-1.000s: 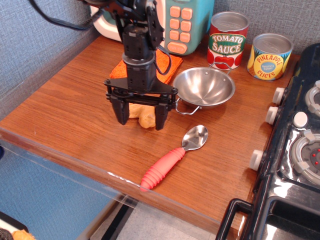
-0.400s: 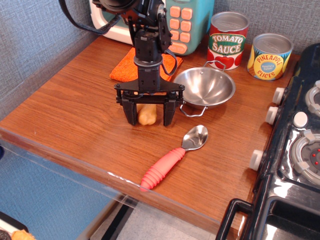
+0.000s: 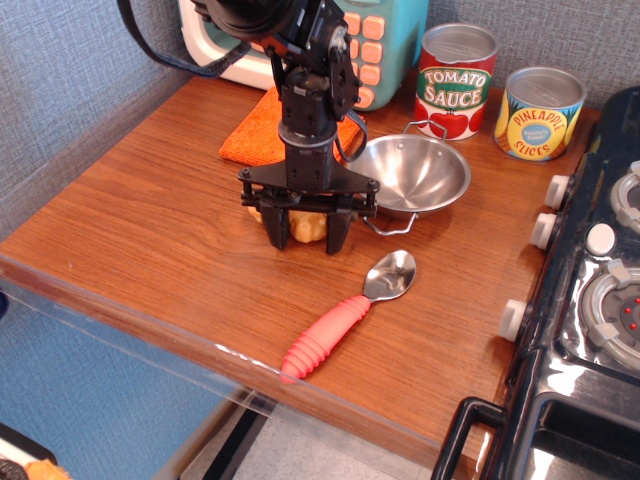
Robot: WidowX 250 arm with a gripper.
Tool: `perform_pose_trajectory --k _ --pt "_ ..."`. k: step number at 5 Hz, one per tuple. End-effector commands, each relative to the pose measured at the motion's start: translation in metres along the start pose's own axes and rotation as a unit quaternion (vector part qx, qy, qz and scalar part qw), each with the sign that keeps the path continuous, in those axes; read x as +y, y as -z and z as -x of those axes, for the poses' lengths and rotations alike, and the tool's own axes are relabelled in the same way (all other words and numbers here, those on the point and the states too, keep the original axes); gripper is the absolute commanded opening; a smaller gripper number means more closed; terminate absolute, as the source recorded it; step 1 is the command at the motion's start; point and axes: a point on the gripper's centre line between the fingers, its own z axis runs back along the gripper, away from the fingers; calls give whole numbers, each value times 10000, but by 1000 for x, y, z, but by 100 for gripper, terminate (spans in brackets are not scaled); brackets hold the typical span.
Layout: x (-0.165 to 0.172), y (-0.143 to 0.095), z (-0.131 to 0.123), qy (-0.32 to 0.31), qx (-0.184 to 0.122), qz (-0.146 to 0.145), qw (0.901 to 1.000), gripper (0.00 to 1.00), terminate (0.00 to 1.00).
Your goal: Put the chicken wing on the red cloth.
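**A:** Where's the claw [image 3: 309, 234] now?

**B:** Down at the worktop [image 3: 150, 220], fingers either side of the chicken wing [image 3: 304, 227]. A second ago they were spread wide and the wing sat loose between them; now they've drawn in much narrower around it.

**A:** Clamped on it, then?

**B:** It looks so, but the wing is half hidden behind the dark fingers, so I can't be sure the pads are truly pressing. The wing itself sits on the wood, not lifted.

**A:** What does that mean for the task?

**B:** I'd judge the grasp is being made or just made. Lifting and carrying are all to come.

**A:** And the red cloth [image 3: 250, 138]?

**B:** Behind the arm, towards the back wall, near the wing but apart from it. Part of it is covered by the arm.

**A:** Anything in the way?

**B:** The steel bowl [image 3: 412, 172] stands just to the right of the claw, its wire handle close to the near finger; a sideways swing could clip it. The spoon [image 3: 345, 312] lies nearer the front edge, out of the path. The two tins, tomato sauce [image 3: 455, 82] and pineapple slices [image 3: 538, 112], are well off at the back right. The toy appliance [image 3: 365, 45] behind the cloth limits overshoot.
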Motion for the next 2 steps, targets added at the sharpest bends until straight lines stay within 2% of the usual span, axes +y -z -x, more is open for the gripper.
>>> perform_pose_trajectory --k 1,2 --pt "16 -71 -16 117 -667 315 9972 0 0" --pt "24 -94 -26 63 -821 473 9955 0 0"
